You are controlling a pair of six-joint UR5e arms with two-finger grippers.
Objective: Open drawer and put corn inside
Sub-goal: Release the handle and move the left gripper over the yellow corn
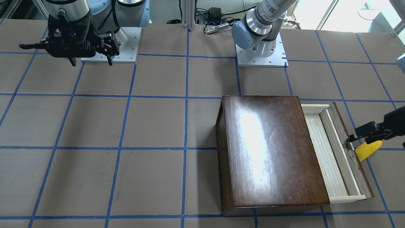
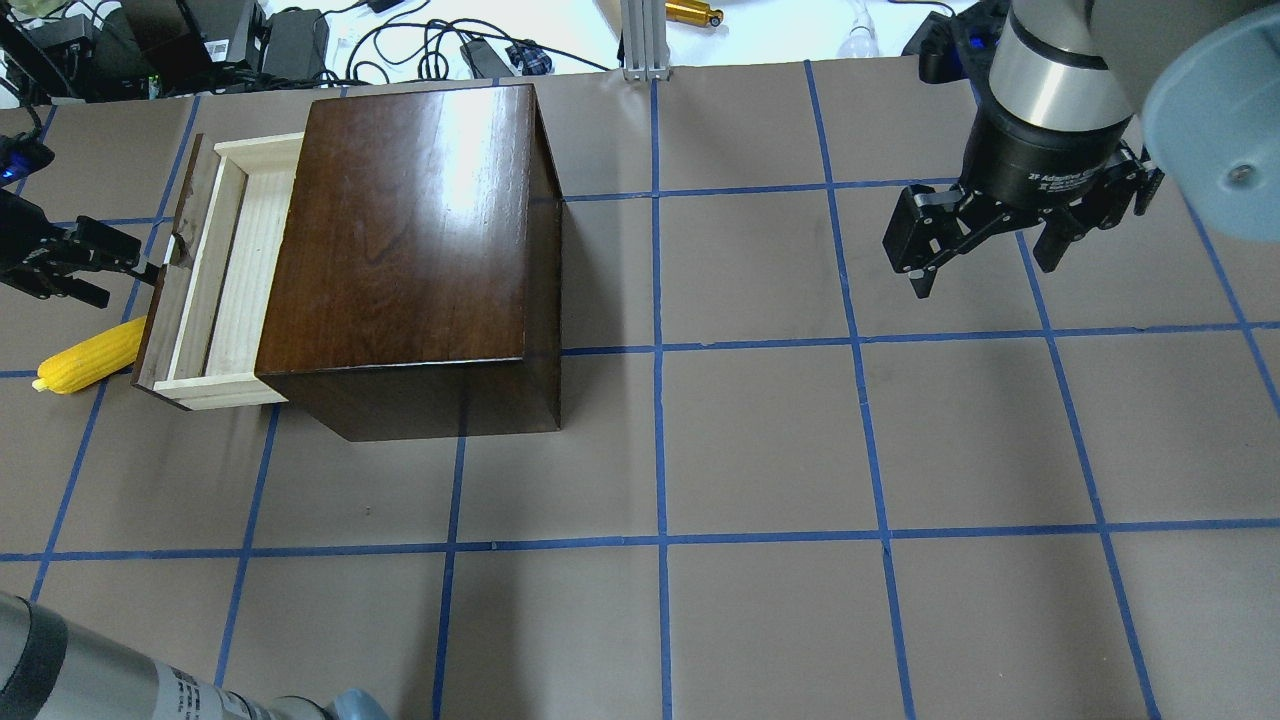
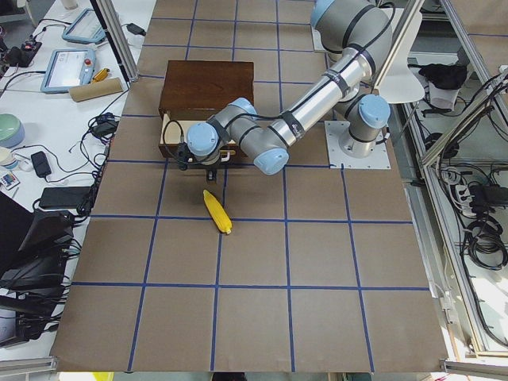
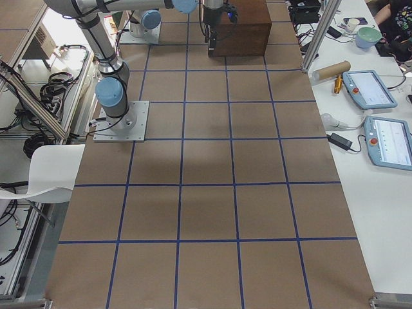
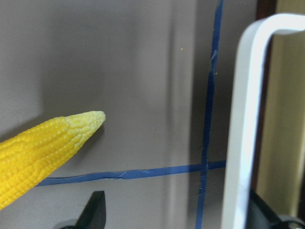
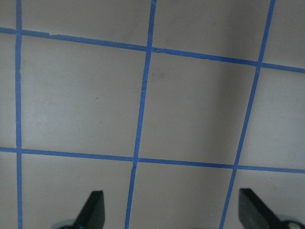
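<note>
The left gripper (image 2: 128, 278), fingers spread and holding nothing, sits at the partly opened pale wooden drawer (image 2: 225, 270). The bright yellow ridged toy corn cob (image 2: 90, 357) lies on the counter just beside this gripper, slantwise, with its paler tip toward the drawer. The right gripper (image 2: 983, 278), also released, is well apart.

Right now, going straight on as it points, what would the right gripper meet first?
The table: the right gripper points down at it, and its wrist view shows only brown surface and blue tape ahead.
</note>
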